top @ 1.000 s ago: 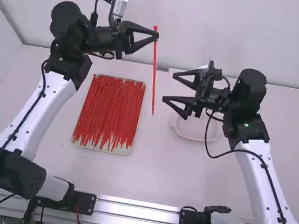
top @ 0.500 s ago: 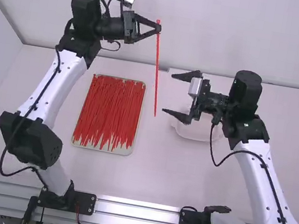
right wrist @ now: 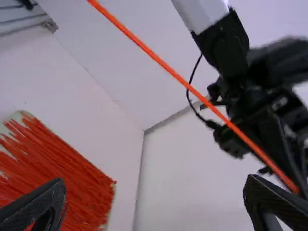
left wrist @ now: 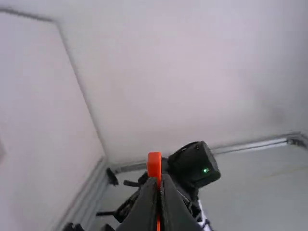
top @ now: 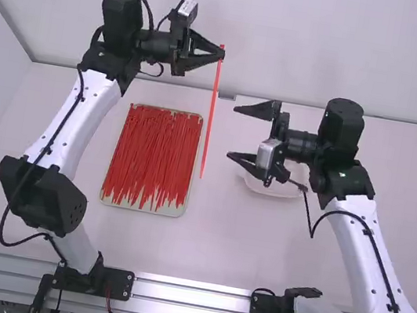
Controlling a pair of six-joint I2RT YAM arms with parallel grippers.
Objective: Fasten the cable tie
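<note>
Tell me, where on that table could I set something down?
Bare table lies between the front rail and the tray of ties, also right of the white dish and left of the tray. Crowded: between tray and dish, where the held tie hangs beside the right gripper.

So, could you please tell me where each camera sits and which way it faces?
High view: above and behind, looking down at the table; both arms show, left gripper holding the cable tie.
Left wrist view: on the left wrist, looks past its shut fingers toward the right arm.
Right wrist view: on the right wrist, looks between its open fingers at the left arm.
All three share the cable tie.
</note>
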